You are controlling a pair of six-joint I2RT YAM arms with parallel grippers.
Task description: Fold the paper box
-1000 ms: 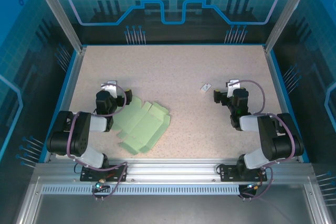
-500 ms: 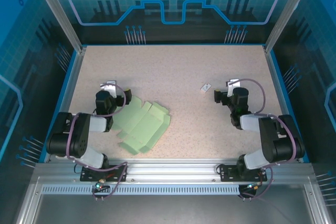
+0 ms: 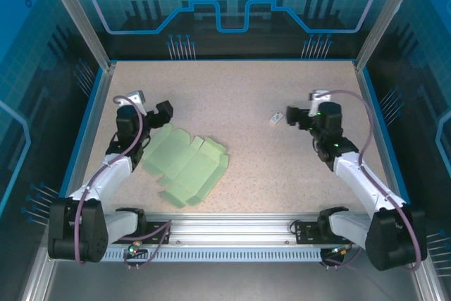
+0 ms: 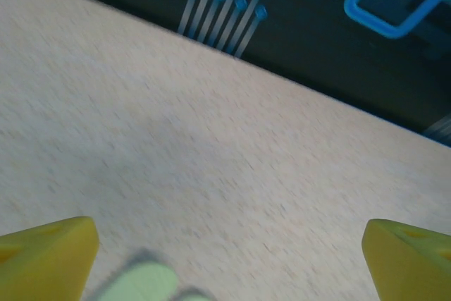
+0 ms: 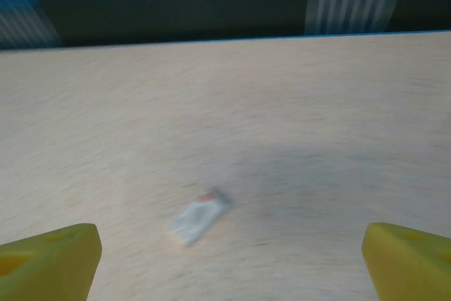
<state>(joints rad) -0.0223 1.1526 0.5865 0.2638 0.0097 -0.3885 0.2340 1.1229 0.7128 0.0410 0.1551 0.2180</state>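
Both arms have unfolded since the earlier frame. They were hunched low over their bases and now reach up the frame, the left along the left side and the right along the right side. The paper box (image 3: pixel 187 163) and the small white tag (image 3: pixel 277 117) lie where they lay.

In the top view, the paper box sits nearest, left of centre in the lower half of the table (image 3: pixel 239 82). It is a flat pale green sheet, flaps spread, with no crease raised. Just beyond its upper left corner hangs the left gripper (image 3: pixel 156 113), fingers apart and holding nothing. In the left wrist view, a blurred green corner of the sheet (image 4: pixel 137 283) shows at the bottom edge, between the yellow fingertips (image 4: pixel 49 252).

Farther up on the right, the right gripper (image 3: pixel 294 118) stands just right of the tag, also spread and empty, well apart from the sheet. The right wrist view shows the tag (image 5: pixel 199 215) ahead of its fingertips (image 5: pixel 49 259).

I judge this to be the opening approach, with no folding begun. Next, the left gripper likely needs to drop to the sheet's near corner and lift a flap. The right needs to swing toward the left of the frame, past the tag, to steady the sheet.
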